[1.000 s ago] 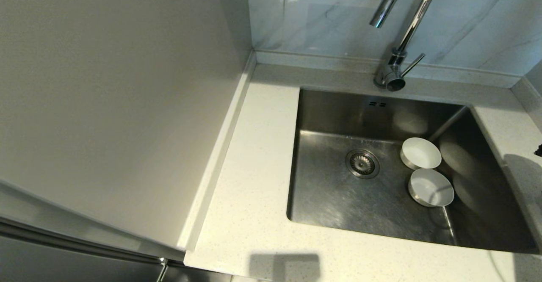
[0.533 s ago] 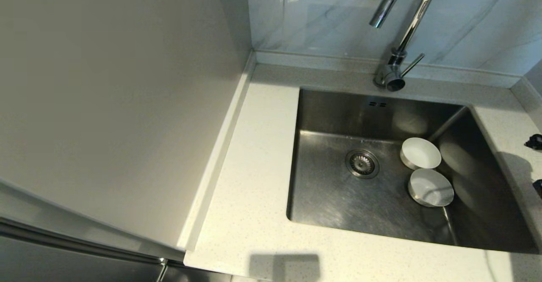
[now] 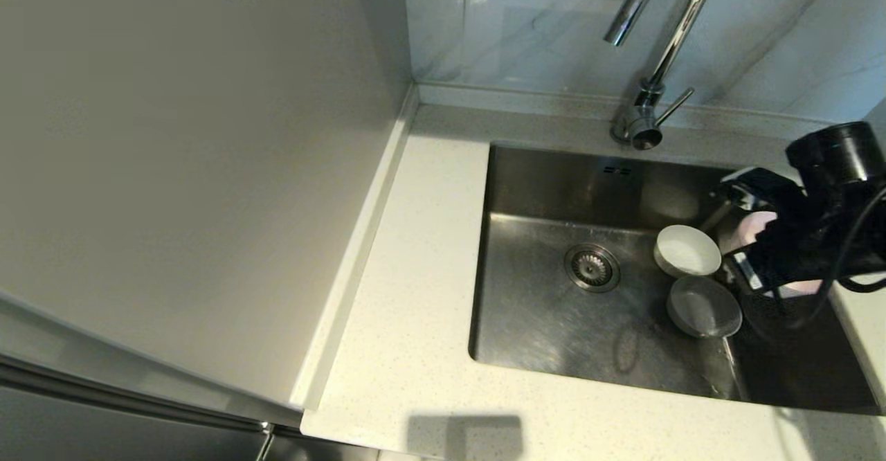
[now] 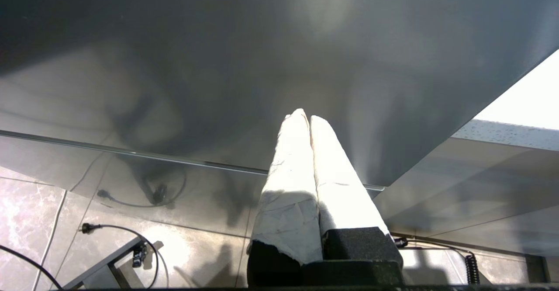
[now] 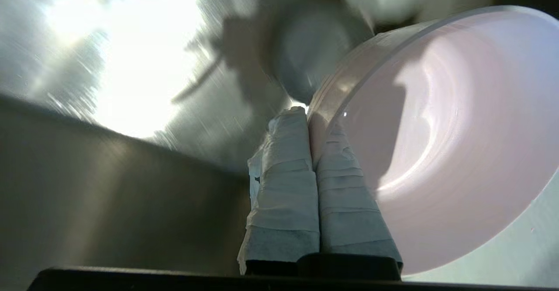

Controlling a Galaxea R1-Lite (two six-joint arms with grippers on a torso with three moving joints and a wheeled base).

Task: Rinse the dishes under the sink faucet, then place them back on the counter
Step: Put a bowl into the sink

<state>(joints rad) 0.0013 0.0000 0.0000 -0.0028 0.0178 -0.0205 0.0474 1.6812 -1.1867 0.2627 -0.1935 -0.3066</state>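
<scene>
Two white bowls [image 3: 687, 250] [image 3: 704, 306] sit side by side on the floor of the steel sink [image 3: 547, 322], right of the drain strainer [image 3: 592, 267]. My right gripper [image 3: 744, 234] hangs over the sink's right side, just right of those bowls, shut on the rim of the pale pink bowl [image 3: 756, 229]. In the right wrist view its taped fingers [image 5: 284, 151] pinch the pink bowl [image 5: 436, 142], which is tilted on edge. The chrome faucet [image 3: 664, 52] stands behind the sink. Below the counter, my left gripper [image 4: 305, 117] is parked, shut and empty.
The speckled counter [image 3: 415, 295] runs left of and in front of the sink. A tall pale panel [image 3: 194, 170] stands along its left. The faucet's lever [image 3: 675, 106] points right. A narrow counter strip [image 3: 855, 329] lies right of the sink.
My right arm has come in from the right edge with the pink bowl and now hangs over the sink's right side. Its shadow falls on the nearer white bowl. The white bowls stayed put.
</scene>
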